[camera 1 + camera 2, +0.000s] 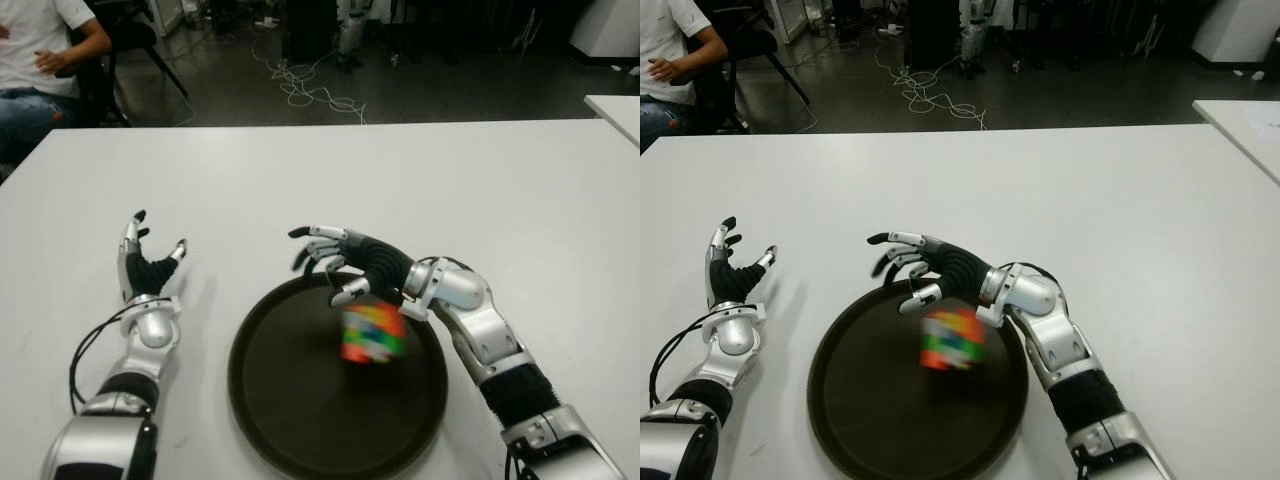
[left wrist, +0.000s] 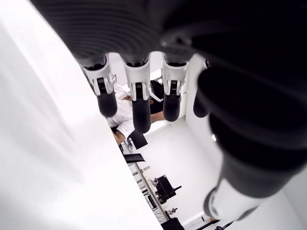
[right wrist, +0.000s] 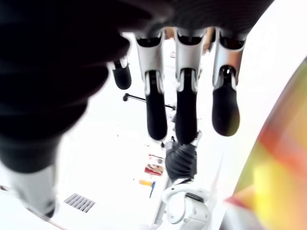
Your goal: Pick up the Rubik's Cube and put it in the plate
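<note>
Hovering over the plate's (image 1: 262, 400) far rim, the right hand (image 1: 345, 262) has fingers spread, empty; the blurred cube (image 1: 372, 334) sits below it. Left hand (image 1: 148, 268) spread beside the plate.

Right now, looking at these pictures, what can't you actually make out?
- Rubik's Cube: blurred in both eye views; whether it rests on the plate is unclear.
- Plate's near rim: cut off by the left eye view's edge.
- Right hand, open: its wrist view shows the cube only as a colour smear.
- Left hand: idle left of the plate.
</note>
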